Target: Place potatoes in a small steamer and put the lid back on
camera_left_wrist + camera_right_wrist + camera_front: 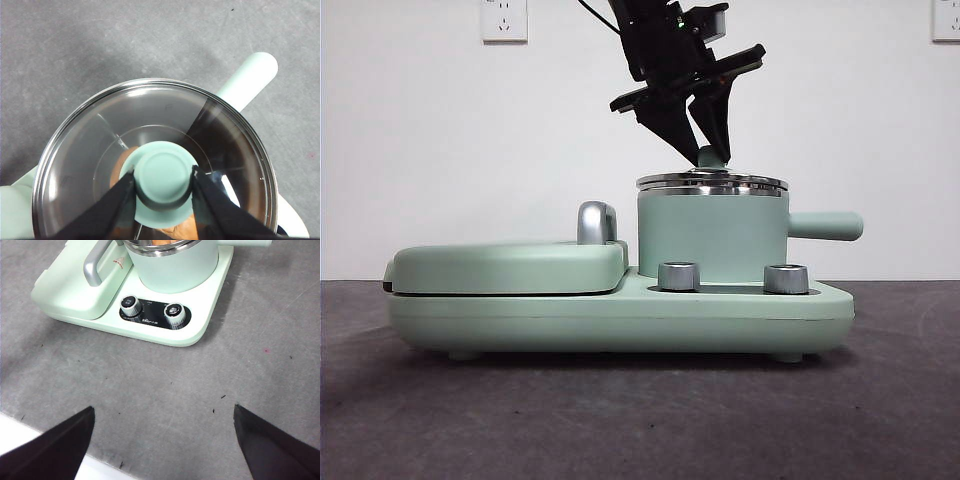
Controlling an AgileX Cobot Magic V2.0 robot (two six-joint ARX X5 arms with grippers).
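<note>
1. Potato, oblong and orange-brown [125, 167]: it lies inside the small mint-green cylindrical steamer pot [710, 237], seen through the glass in the left wrist view, partly hidden by the lid knob and the jaws.
2. The round flat glass lid with the shiny steel rim [712, 183] sits level on the steamer's steel rim and covers the whole opening.
3. The left gripper [163, 192] comes down from above onto the middle of the lid. Its two black jaws are drawn in against opposite sides of the small mint-green knob [163, 175] and touch it on both sides.
4. The steamer's straight stubby side handle [825, 225] sticks out level from the pot wall, clear of the gripper.
5. The steamer stands on the mint-green appliance base [620, 320]. Two steel-capped control dials [174, 313] sit side by side on the base just in front of the pot.
6. Beside the steamer on the same base is the flat mint-green hinged griddle [510, 268], shut, with its chrome handle [595, 222] standing between griddle cover and pot.
7. The right gripper [162, 445] hangs over bare grey table surface [160, 380], well apart from the appliance. Its jaws are spread wide and grasp nothing.
8. Two white wall sockets [504, 18] sit on the wall behind.
9. Nothing lies between the left gripper and the lid.
</note>
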